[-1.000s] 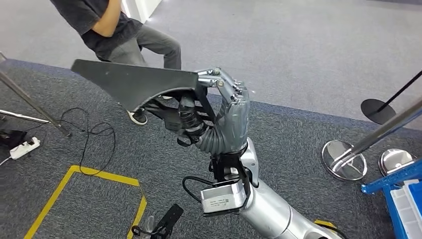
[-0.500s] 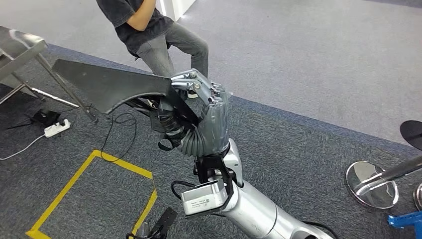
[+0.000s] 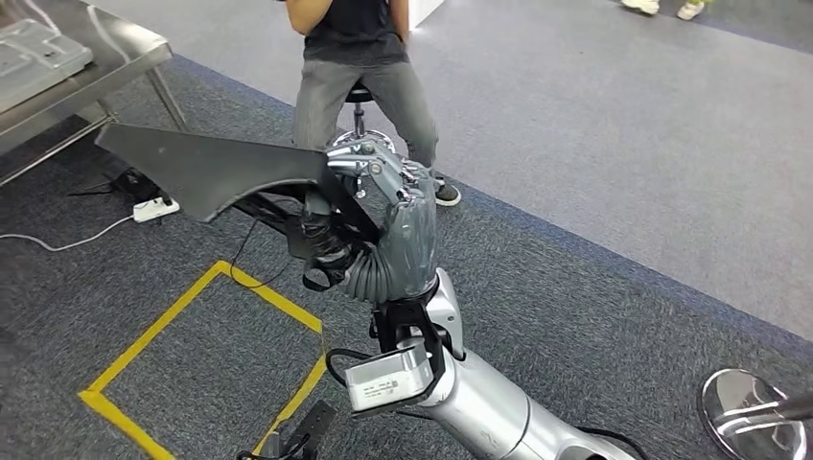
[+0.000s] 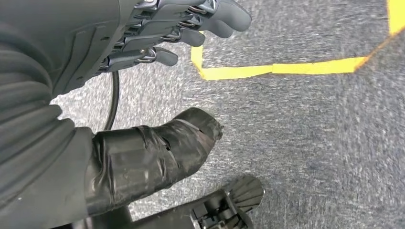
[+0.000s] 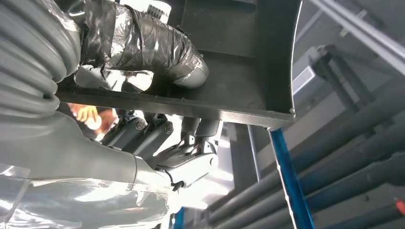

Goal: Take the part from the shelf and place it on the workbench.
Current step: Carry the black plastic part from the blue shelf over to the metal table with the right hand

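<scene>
Part: one flat, dark grey, wing-shaped plastic panel [image 3: 216,165], raised over the carpet near a steel workbench [image 3: 91,67], looks stiff and light; best held at its thick edge. Right hand [image 3: 383,206] clamps that edge. Left hand [image 4: 86,52] hangs empty, fingers loosely apart.

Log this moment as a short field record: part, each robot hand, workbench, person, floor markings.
part: flat dark panel, raised off the floor
right robot hand: grips the part at one end
left robot hand: holds nothing, fingers apart, over carpet
workbench: steel table at far left, part not yet on it
person: seated on a stool beyond the part
floor markings: yellow tape outline on grey carpet
</scene>
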